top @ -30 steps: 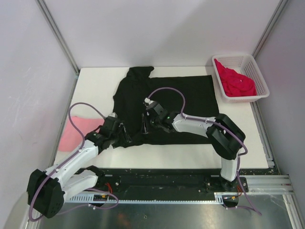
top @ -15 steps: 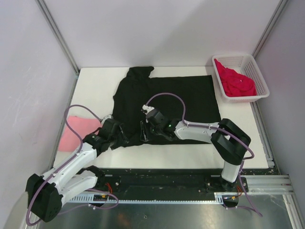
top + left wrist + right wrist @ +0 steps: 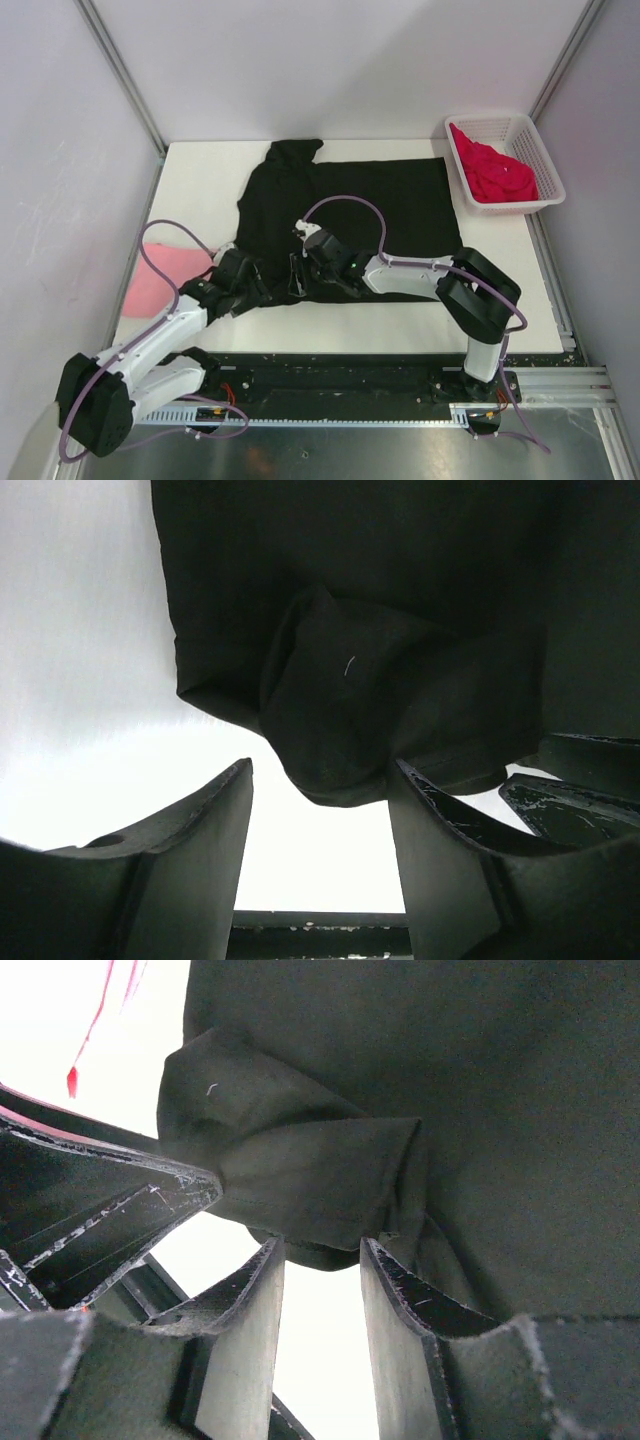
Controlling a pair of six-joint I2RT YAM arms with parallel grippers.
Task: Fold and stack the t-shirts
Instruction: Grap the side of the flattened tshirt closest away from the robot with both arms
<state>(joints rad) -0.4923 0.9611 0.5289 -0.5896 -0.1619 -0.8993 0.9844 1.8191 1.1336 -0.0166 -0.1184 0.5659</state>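
Top external: black shirt (image 3: 370, 200) is found unfolded, nothing stacked; left tool (image 3: 266, 286) and right tool (image 3: 296, 273) are spread at its lower-left hem.

We recorded that the right gripper (image 3: 296, 272) had travelled from just left of the frame's centre toward the lower left. It moved slightly over the black t-shirt (image 3: 380, 200) and ended at the shirt's lower-left hem. Its forearm had swung with it and lay nearer the shirt's lower edge. The purple cable loop (image 3: 345, 198) above that forearm had moved lower and to the left. The left gripper (image 3: 266, 286) had edged slightly left, and the two grippers stood just beside each other, as they had a second earlier.
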